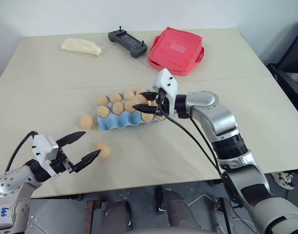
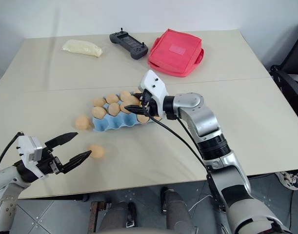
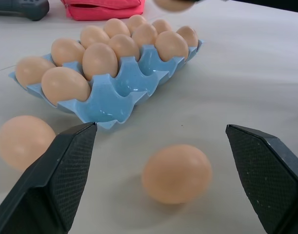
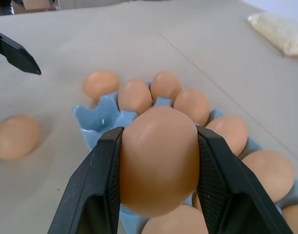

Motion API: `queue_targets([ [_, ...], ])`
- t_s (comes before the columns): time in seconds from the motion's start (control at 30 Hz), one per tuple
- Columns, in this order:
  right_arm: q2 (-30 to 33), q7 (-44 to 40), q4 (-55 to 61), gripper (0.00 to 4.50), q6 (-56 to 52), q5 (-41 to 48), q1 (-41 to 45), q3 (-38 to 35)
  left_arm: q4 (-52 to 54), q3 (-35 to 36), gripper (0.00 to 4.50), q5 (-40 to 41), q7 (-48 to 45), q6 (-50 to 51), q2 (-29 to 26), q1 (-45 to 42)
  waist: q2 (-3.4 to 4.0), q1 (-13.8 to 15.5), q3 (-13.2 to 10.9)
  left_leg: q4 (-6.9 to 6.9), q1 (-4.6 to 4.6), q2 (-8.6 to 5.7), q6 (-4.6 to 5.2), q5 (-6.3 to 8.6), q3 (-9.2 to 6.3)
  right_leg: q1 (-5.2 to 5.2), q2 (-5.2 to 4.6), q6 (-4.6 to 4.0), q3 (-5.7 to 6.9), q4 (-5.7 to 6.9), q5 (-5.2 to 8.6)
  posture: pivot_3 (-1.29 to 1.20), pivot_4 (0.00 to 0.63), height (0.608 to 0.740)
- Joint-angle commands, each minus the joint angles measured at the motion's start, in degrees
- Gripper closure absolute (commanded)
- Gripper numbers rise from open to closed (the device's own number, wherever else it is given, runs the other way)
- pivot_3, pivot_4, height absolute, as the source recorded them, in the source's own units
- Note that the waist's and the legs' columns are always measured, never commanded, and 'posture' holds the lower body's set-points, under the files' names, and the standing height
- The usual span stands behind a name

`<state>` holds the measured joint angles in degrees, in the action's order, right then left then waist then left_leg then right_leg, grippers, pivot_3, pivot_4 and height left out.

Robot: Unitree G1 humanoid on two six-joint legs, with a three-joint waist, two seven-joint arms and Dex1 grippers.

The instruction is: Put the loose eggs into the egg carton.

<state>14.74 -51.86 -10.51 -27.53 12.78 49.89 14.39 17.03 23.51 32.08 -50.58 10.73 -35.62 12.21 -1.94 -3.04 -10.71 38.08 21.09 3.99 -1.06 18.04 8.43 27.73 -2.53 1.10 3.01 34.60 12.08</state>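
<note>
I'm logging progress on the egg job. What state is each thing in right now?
Right end effector: shut on an egg, held above the egg carton.
Left end effector: open, empty, by a loose egg.
Egg carton: lidless, mostly filled, near cups empty.
Loose eggs: one in front of the carton, one at its left end, both on the table.
Red pouch: closed, flat.
Controller: lying flat.

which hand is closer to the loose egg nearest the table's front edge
Left. The open left hand sits just beside that egg, which lies off its fingertips. The right hand is over the egg carton, gripping another egg.
</note>
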Motion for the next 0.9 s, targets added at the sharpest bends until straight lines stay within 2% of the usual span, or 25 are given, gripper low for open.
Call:
queue_targets([
  [0.03, -2.54, 0.63, -1.36, 2.85, 2.72, -0.77, 2.16, 0.65, 0.50, 0.90, 0.00, -0.05, 0.33, -1.31, 0.41, 0.66, 0.00, -0.34, 0.00, 0.00, -0.01, 0.02, -0.01, 0.01, 0.00, 0.01, 0.01, 0.00, -0.01, 0.00, 0.00, 0.00, 0.150, 0.740],
  [0.33, -7.94, 1.58, -9.56, 2.85, 7.47, -4.51, 3.68, 2.84, 0.65, 1.32, 0.00, -0.27, 1.02, -2.07, 0.83, 1.38, 0.00, -0.40, 0.00, 0.01, -0.06, 0.06, -0.05, 0.01, 0.00, 0.03, 0.04, -0.04, -0.01, 0.11, 0.02, 0.00, 0.150, 0.740],
  [0.6, -8.18, 1.16, -9.78, 0.17, 8.33, -5.46, 4.09, 2.30, 0.16, 1.22, 0.00, -0.38, 1.48, -2.69, 1.08, 1.22, 0.01, -0.41, 0.00, 0.01, -0.05, 0.09, -0.07, 0.02, -0.02, 0.03, 0.03, -0.05, -0.01, 0.10, 0.03, 0.00, 0.150, 0.740],
  [0.63, -7.94, 1.06, -9.53, 0.04, 8.26, -5.31, 4.23, 1.95, 0.11, 1.22, 0.00, -0.38, 1.54, -2.75, 1.11, 1.15, 0.01, -0.41, -0.01, 0.01, -0.05, 0.10, -0.07, 0.02, -0.02, 0.03, 0.04, -0.05, -0.01, 0.10, 0.03, 0.00, 0.150, 0.740],
  [0.9, -2.81, -0.76, -3.45, 0.04, 6.57, -2.58, 3.09, -2.20, 2.13, 1.67, 0.00, -1.09, 4.65, -3.44, 1.69, -0.35, 0.01, -0.28, -0.01, 0.01, -0.05, 0.09, -0.07, 0.02, -0.03, 0.03, 0.03, -0.05, -0.01, 0.08, 0.03, 0.00, 0.150, 0.740],
])
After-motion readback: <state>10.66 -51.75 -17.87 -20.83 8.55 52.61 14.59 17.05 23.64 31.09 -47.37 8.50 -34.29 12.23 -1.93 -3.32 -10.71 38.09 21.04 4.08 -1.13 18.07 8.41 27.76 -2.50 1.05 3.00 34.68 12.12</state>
